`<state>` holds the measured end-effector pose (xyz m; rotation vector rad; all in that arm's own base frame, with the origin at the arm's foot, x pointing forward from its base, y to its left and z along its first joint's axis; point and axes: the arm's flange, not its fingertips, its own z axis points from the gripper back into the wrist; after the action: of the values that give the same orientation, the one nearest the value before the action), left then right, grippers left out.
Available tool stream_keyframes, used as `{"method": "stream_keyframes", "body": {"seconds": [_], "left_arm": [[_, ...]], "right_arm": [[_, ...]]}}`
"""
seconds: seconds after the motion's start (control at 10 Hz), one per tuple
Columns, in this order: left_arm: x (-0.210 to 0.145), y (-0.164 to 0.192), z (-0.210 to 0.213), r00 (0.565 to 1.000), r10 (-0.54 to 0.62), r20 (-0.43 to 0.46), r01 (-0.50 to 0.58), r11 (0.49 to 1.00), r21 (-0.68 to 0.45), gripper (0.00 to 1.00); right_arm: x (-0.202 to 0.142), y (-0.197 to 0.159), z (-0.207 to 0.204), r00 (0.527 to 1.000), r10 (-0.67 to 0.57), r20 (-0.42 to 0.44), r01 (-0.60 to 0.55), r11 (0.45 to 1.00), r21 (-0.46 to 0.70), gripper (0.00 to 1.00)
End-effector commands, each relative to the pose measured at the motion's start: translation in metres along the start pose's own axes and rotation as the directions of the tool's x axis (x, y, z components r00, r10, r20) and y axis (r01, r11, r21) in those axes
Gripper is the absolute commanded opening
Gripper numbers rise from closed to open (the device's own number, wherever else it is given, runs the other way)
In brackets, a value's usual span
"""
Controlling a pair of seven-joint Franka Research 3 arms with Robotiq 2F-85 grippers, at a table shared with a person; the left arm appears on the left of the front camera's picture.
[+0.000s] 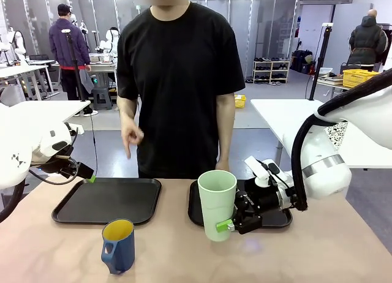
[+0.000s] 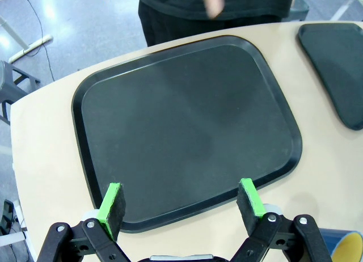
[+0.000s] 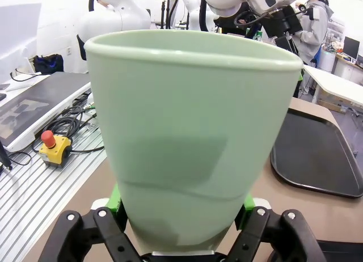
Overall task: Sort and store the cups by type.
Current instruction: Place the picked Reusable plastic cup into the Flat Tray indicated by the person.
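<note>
The cups are apart, with the blue mug standing on the tan table (image 1: 184,261). The green tumbler (image 1: 215,203) is tall, pale and without a handle. It is plain and smooth-walled, wider at its rolled rim than at its foot. It is held upright to the right of the left tray (image 1: 110,200), past that tray's right edge and nearer the robot than its near edge. It partly hides the near left corner of a second tray (image 1: 194,208), which lies beside the left tray on its right. Whether its foot touches the table I cannot tell.

The right gripper (image 1: 223,225) comes in from the side away from the left tray. It is clamped on the tumbler low down, with one green pad on each side of the wall just above the foot.

The blue mug (image 1: 118,246) is shorter, dark blue outside and yellow inside. Its loop handle is turned toward the robot's left. It stands upright on the table just in front of the left tray's near edge, toward that edge's right end, with nothing gripping it.

The left gripper (image 2: 180,205) hangs over the left tray's left side. Its fingers are spread wide and there is nothing between the pads.

A person in a black shirt stands behind the left tray's far right corner, with one hand (image 1: 130,138) pointing down above that corner.
</note>
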<state>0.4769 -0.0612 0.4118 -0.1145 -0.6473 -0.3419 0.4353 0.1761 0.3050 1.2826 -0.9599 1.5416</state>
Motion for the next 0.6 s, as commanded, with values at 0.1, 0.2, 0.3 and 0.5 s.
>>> {"method": "stream_keyframes", "body": {"seconds": [0.1,0.2,0.3,0.5], "left_arm": [[0.001,0.0,0.001,1.0,-0.001,0.003,0.001,1.0,0.0,1.0],[0.001,0.0,0.001,1.0,-0.001,0.003,0.001,1.0,0.0,1.0],[0.001,0.0,0.001,1.0,-0.001,0.003,0.001,1.0,0.0,1.0],[0.001,0.0,0.001,1.0,-0.001,0.003,0.001,1.0,0.0,1.0]], "right_arm": [[0.002,-0.003,0.0,1.0,0.005,0.01,-0.005,1.0,0.006,0.7],[0.002,-0.003,0.0,1.0,0.005,0.01,-0.005,1.0,0.006,0.7],[0.0,0.0,0.0,1.0,0.0,0.0,0.0,1.0,0.0,0.83],[0.014,-0.036,-0.011,1.0,-0.002,0.001,0.002,1.0,-0.028,0.83]]}}
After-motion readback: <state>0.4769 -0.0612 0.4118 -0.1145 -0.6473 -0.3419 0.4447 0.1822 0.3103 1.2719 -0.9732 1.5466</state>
